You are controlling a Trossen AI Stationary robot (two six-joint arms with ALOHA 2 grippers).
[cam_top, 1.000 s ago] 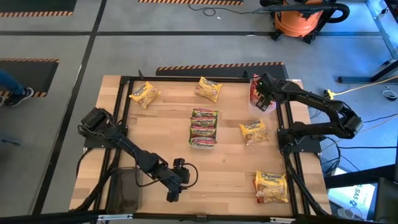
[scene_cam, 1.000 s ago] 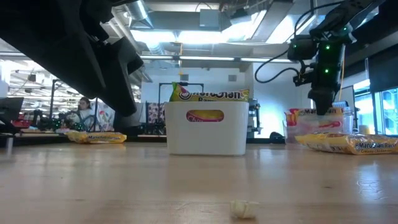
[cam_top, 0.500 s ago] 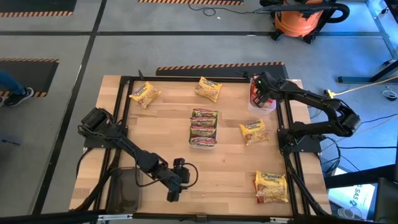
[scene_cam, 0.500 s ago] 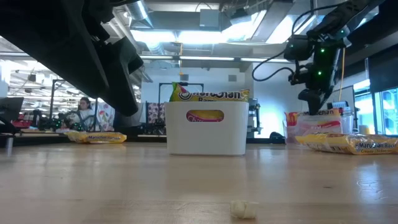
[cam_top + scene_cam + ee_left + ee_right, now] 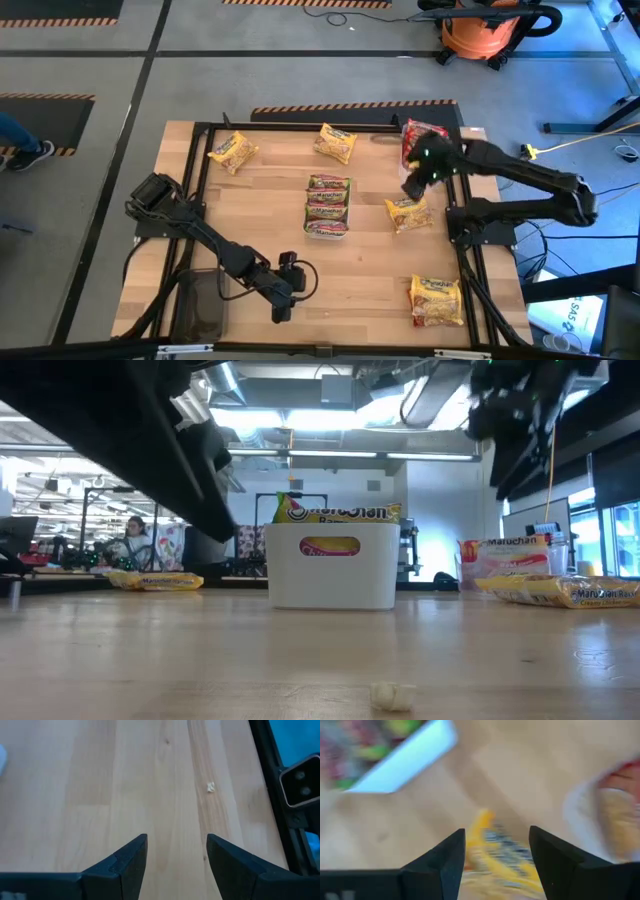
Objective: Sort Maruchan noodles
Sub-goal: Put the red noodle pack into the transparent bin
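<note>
Now | right tool (image 5: 412, 185) spread, empty | yellow noodle packet (image 5: 408, 212) just below it

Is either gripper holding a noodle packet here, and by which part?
Nothing is held. The left gripper and right gripper both show open fingers with nothing between them.

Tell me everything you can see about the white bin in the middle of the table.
The white bin looks like opaque plastic, rectangular with rounded corners, standing upright on the wooden table. From above it holds four green-wrapped noodle packets stacked in a row. In the low view a cut-out handle shows in its near wall, and a packet sticks up above its rim. No gripper touches it.
</note>
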